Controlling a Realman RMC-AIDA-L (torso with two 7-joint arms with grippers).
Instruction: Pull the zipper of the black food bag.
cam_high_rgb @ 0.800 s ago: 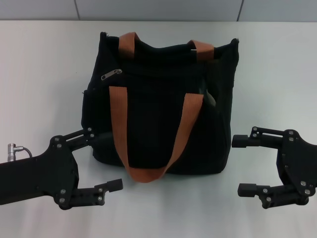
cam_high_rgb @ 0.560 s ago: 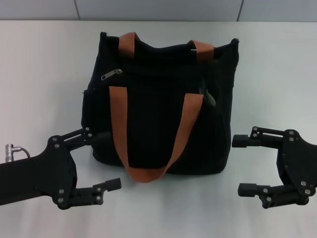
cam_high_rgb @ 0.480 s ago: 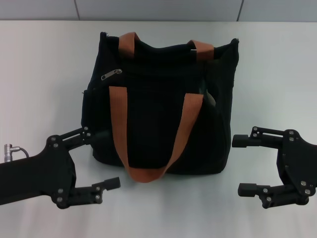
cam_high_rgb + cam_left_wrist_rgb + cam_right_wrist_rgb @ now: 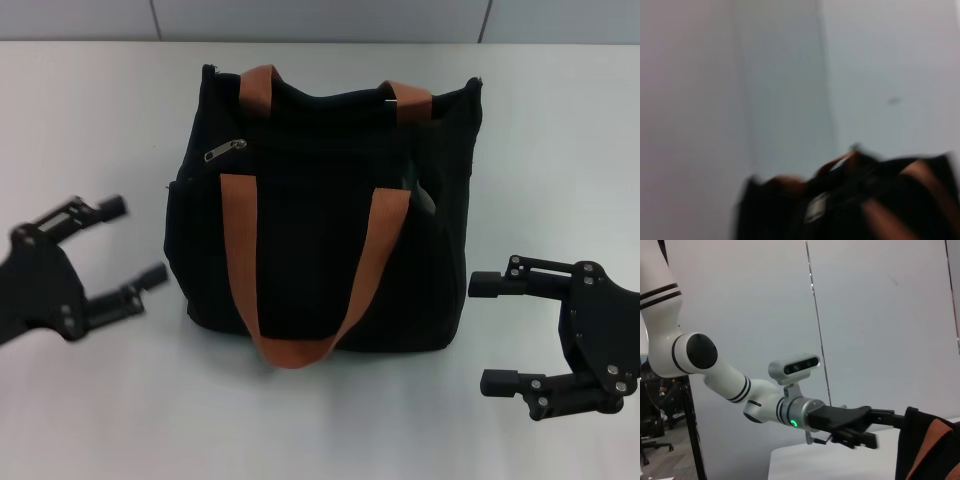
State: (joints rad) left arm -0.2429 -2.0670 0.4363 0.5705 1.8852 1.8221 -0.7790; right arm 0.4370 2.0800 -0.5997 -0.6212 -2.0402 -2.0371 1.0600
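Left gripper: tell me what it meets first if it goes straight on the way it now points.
Probably the black food bag. The open left gripper points from beside the bag toward its near side panel, below the small silver zipper tab. Depth is unclear.

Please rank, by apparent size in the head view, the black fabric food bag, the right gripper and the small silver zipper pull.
1. The black fabric food bag, by far the largest.
2. The right gripper, open, nearer the camera.
3. The small silver zipper pull, smallest.
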